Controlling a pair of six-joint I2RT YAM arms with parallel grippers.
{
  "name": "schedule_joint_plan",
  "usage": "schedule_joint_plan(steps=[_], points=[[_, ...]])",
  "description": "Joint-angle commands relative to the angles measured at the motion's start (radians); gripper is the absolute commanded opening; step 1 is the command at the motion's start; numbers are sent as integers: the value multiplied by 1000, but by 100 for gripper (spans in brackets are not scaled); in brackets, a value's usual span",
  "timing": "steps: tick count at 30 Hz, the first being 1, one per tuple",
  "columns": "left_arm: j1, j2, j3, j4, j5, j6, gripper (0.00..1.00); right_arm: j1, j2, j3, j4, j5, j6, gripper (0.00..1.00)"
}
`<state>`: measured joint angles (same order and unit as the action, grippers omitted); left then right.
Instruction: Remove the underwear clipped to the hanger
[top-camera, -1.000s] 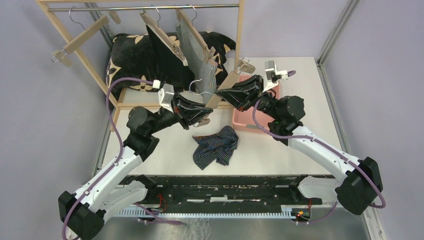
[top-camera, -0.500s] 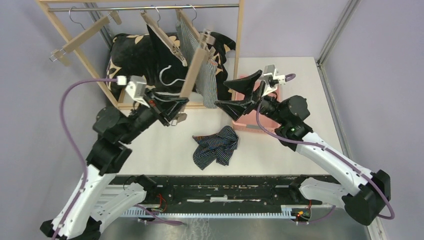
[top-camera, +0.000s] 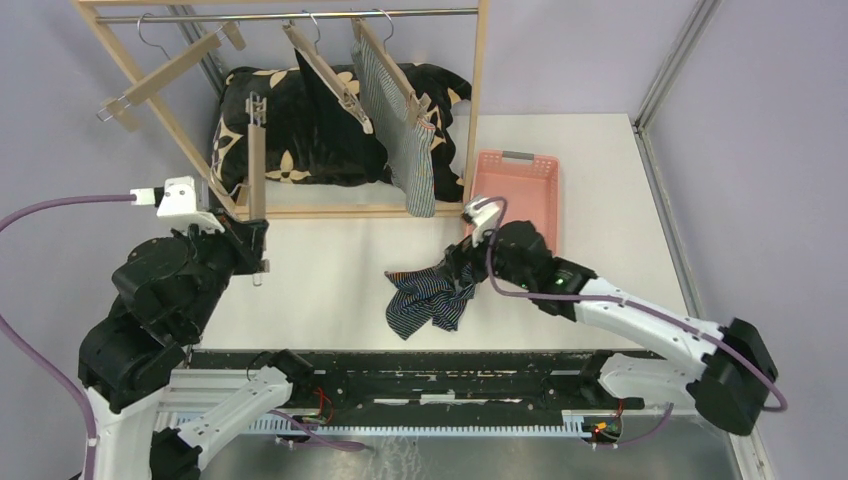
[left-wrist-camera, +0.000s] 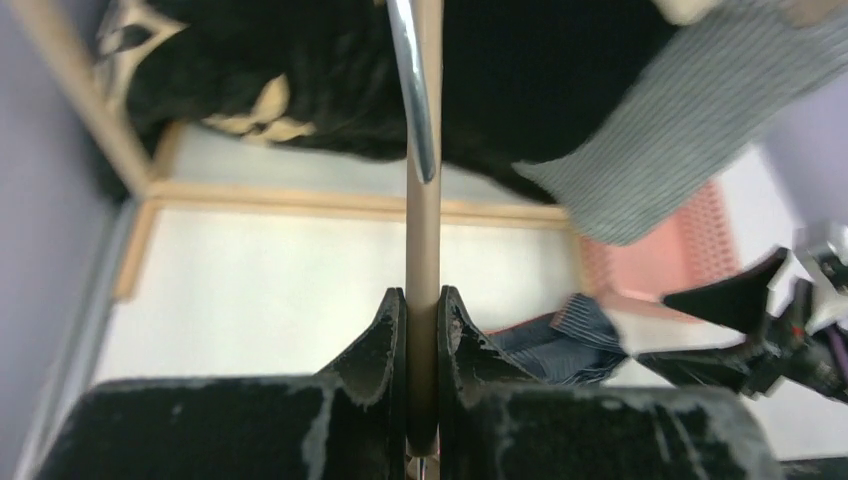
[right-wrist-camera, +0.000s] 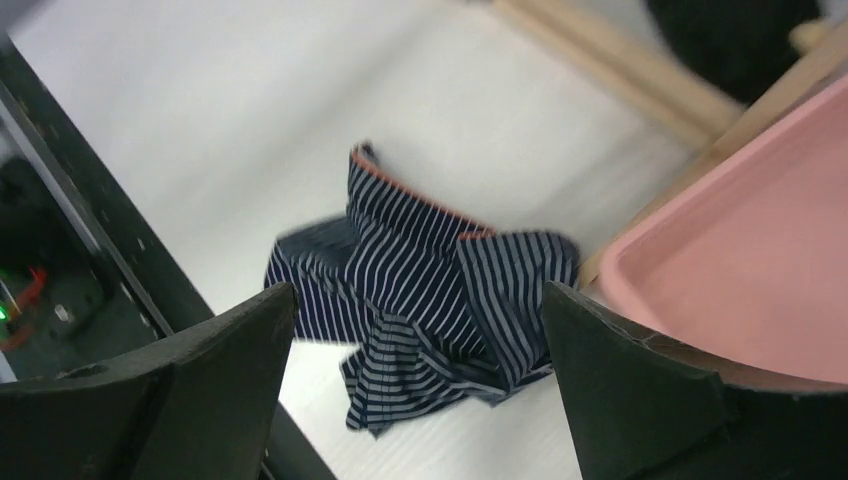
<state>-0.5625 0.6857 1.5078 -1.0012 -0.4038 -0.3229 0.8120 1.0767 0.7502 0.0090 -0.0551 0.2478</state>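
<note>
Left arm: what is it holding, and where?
A bare wooden hanger. Its jaws are shut on the hanger's wooden bar, near the lower end.

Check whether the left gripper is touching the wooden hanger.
Touching. The left wrist view shows the left gripper shut on the wooden hanger, its jaws pressed against the bar on both sides.

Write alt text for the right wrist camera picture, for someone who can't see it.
Navy striped shorts lie crumpled on the white table, framed between the wide-open fingers of the right pincer. A pink basket sits at the right edge, with a wooden frame above.
</note>
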Motion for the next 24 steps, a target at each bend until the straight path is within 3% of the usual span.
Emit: schedule_joint_plan(steps=[1,8,24], points=[[2,51,81,-233,-246,52,3,133,114,15,-83,170,-83,100],[-1,122,198,-328,-236,87,3,205,260,37,-28,161,-87,100],[-129,267,294,-299,-330,126,3,205,738,145,136,110,-42,100]])
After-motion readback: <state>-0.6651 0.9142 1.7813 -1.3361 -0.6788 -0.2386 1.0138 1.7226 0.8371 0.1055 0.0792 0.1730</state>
